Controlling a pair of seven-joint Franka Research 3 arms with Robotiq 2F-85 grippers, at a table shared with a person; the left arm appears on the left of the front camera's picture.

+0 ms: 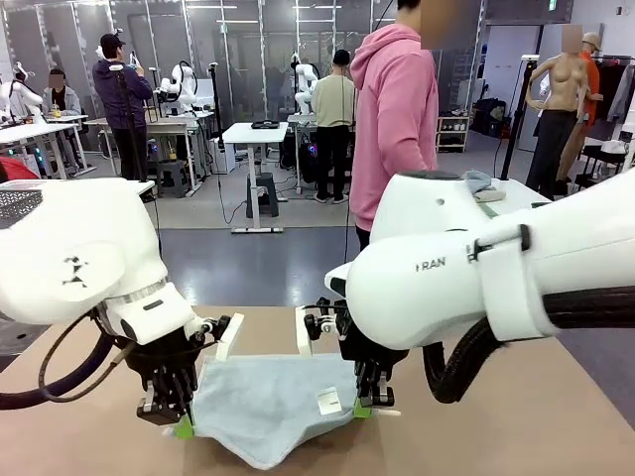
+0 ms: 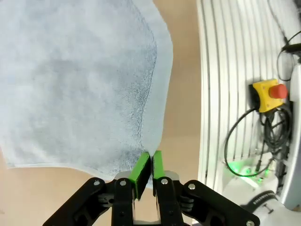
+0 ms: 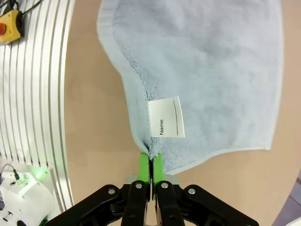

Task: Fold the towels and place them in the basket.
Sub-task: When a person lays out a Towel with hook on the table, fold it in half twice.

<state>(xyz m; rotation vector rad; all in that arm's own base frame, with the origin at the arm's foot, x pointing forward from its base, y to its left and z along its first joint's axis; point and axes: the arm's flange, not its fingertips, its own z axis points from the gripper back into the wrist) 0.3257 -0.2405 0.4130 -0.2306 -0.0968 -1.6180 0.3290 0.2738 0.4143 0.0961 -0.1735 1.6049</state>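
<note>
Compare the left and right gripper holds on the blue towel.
The right gripper pinches the towel edge right beside the white label; left gripper pinches an edge with no label near. In the front view the left gripper sits lower than the right gripper. Shared: both shut on the towel, at opposite ends.

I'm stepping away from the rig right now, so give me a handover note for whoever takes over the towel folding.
Left gripper: jaws shut on the near left corner of the blue towel.
Right gripper: jaws shut on its near right corner, just by the white label.
Towel: near edge lifted off the table between the two arms.
Done: both near corners pinched; no fold made yet.
Left: fold this towel and place the towels in the basket.
</note>
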